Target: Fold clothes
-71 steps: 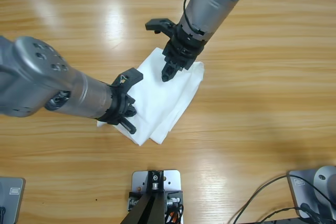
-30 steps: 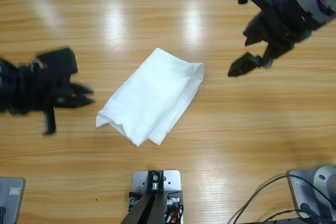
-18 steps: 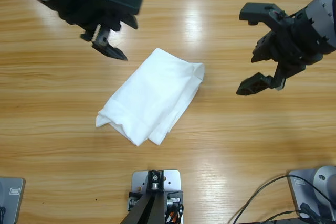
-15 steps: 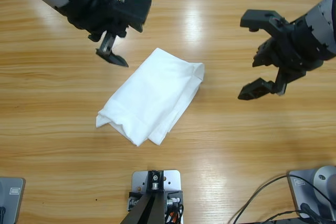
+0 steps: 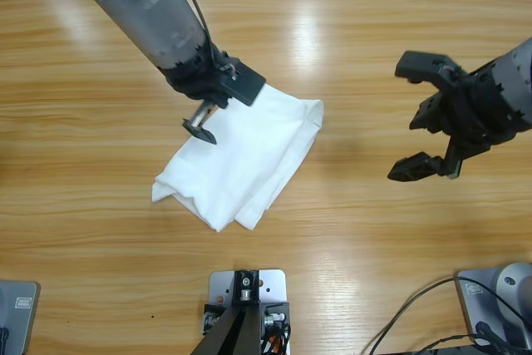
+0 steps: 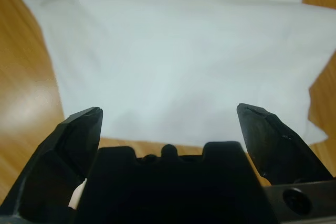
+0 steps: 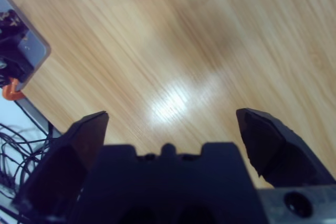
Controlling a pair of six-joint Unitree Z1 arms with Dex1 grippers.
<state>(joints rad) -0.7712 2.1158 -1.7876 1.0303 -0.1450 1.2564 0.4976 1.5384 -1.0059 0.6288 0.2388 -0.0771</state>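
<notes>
Overhead cam; wrist cams close, T-shirt shared.

— Any lettering you can read on the folded white T-shirt?

— None. The cloth that faces up is plain white in the high view and in the left wrist view; no print or label can be seen on it.

— Anything on the wooden table, or on the arms?

— Nothing legible. The tabletop shows only wood grain and glare, and neither the silver casings nor the black grippers carry any mark that can be made out.
</notes>
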